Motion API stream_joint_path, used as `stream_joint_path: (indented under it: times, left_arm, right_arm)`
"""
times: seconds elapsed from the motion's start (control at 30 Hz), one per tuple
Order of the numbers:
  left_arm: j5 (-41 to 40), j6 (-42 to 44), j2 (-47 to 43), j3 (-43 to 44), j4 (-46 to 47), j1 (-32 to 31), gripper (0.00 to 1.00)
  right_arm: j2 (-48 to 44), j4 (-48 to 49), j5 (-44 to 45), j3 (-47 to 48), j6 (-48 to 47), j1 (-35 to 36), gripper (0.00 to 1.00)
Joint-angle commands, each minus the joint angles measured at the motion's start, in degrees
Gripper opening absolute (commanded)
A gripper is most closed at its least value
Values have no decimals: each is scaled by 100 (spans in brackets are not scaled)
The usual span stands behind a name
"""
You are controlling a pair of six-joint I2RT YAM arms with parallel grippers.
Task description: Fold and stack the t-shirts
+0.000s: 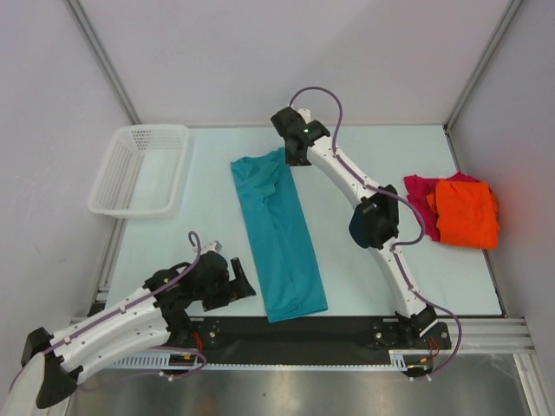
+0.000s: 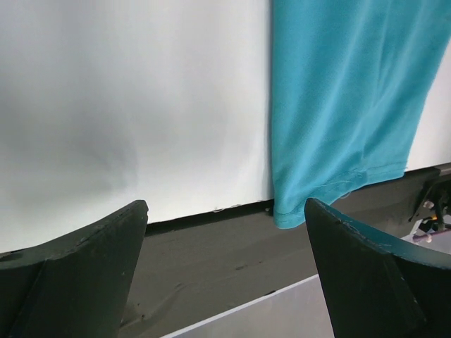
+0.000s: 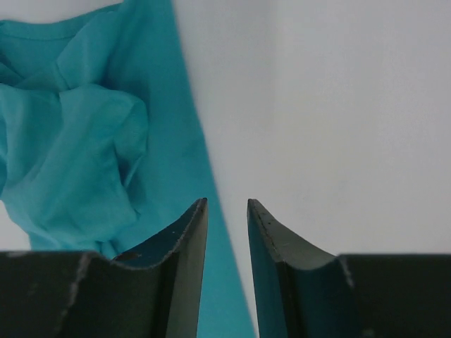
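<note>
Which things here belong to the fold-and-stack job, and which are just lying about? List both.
For the job: teal t-shirt, orange t-shirt, magenta t-shirt.
Lying about: white mesh basket.

Plain and printless on the teal-blue t-shirt. Equally unpatterned on the orange t-shirt and the magenta-red t-shirt. White, in open mesh, for the basket. Pale, faintly mint on the bench. Dark, near-black teal on the left fingers and right fingers. White with black joints on the arms.
</note>
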Motion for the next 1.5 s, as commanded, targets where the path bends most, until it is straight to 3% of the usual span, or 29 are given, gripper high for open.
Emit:
stream_joint_path:
  times: [0.0,0.1,0.37,0.4,0.47,0.6,0.67,0.8,1.47]
  left_arm:
    - [24,171,99,123,-178,71,100]
    - [86,224,363,158,7,71,100]
    - [244,539,1267,429,464,98,99]
    - [209,610,1399,491,464,98,100]
    - [174,907,1767,745,395,98,100]
    - [-81,1269,2217,1107,192,98,100]
    - [-90,1401,2332,1195,218,98,99]
    - [15,1472,2613,1160,323,106,100]
    - [279,1718,2824,1125,473,405,99]
  right_arm:
    - [189,-48,-649,107,-229,-70,36]
    - [144,506,-965,-283,-229,-140,41]
    - [777,683,-1607,384,-291,-228,36]
    - [778,770,-1686,393,-247,-237,31]
    - [638,954,-2072,122,-142,-316,28]
    - [67,2741,-3791,-1353,305,-491,29]
    - [-39,3168,-3928,-1741,544,-501,31]
    - [468,3154,-4261,-1061,606,-483,32]
    - [962,3082,-3964,-477,544,-650,35]
